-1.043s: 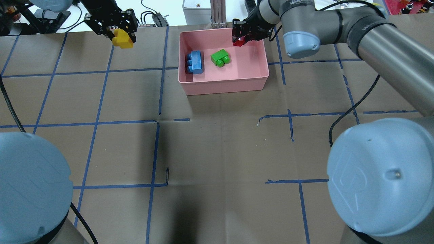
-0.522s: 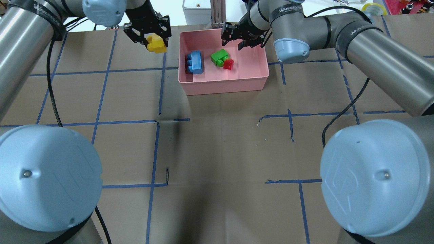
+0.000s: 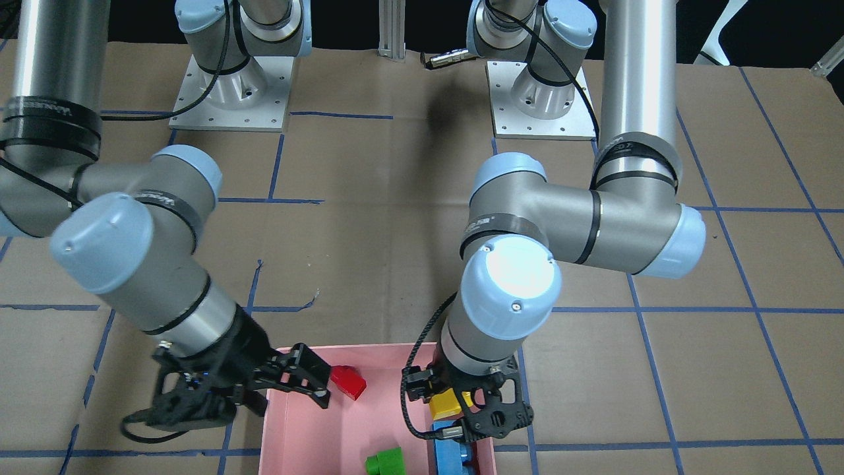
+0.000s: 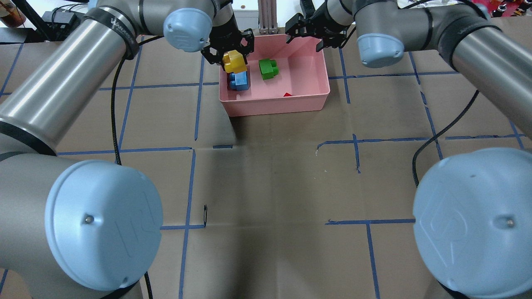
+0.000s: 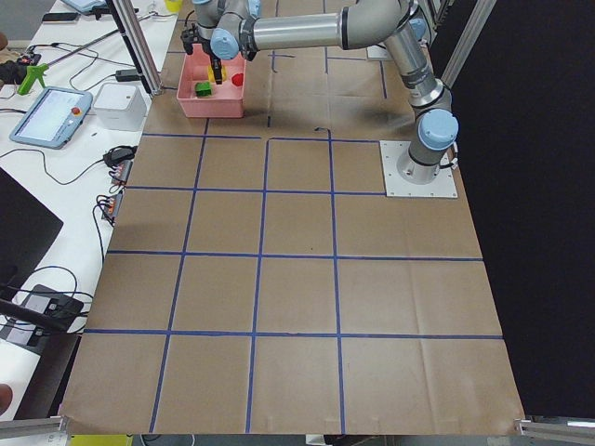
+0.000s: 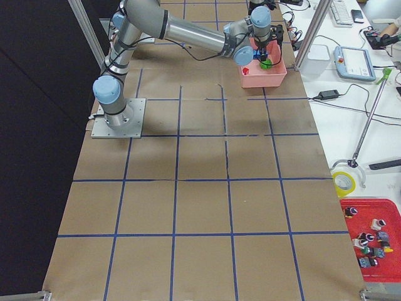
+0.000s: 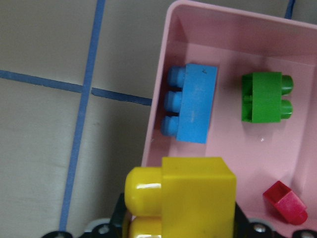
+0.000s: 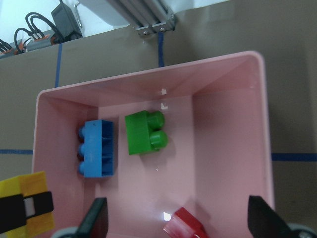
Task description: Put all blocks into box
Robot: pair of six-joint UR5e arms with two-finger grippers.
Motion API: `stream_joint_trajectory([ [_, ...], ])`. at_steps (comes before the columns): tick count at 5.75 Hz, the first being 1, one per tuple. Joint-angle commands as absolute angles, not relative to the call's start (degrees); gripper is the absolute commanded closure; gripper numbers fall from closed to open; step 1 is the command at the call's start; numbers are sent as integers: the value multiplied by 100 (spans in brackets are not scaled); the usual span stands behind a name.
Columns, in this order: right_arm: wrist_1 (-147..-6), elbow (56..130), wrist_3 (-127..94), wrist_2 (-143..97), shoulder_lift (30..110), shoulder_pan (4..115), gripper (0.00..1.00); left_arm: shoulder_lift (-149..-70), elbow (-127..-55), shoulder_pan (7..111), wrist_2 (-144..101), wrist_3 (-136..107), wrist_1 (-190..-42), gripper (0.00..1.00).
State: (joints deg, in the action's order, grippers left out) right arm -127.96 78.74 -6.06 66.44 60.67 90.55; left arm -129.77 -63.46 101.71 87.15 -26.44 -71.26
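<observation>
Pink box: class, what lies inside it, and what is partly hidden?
Inside the pink box lie the blue brick, green brick and red brick; overhead, its near wall covers most of the red one. The left gripper holds the yellow brick above the blue one.

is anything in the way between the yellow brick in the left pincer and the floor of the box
Partly. The yellow brick, held in the left pincer, hangs by the box wall where the light-blue brick lies, so it may land on that. The green brick and red brick lie clear of it.
</observation>
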Motion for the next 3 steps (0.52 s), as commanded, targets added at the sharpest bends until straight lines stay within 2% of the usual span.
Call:
stream_joint_trajectory([
  [1, -11208, 7884, 1071, 7376, 6729, 8414, 0, -13349, -6302, 10397, 8745, -3084, -6585, 50],
  [2, -10815, 7892, 1786, 8679, 6924, 8402, 0, -13403, -6302, 10380, 8728, -3102, -6313, 1],
  [3, -10541, 8075, 1793, 8997, 7465, 8428, 0, -13229, -6302, 10345, 8728, -2963, -6371, 0],
])
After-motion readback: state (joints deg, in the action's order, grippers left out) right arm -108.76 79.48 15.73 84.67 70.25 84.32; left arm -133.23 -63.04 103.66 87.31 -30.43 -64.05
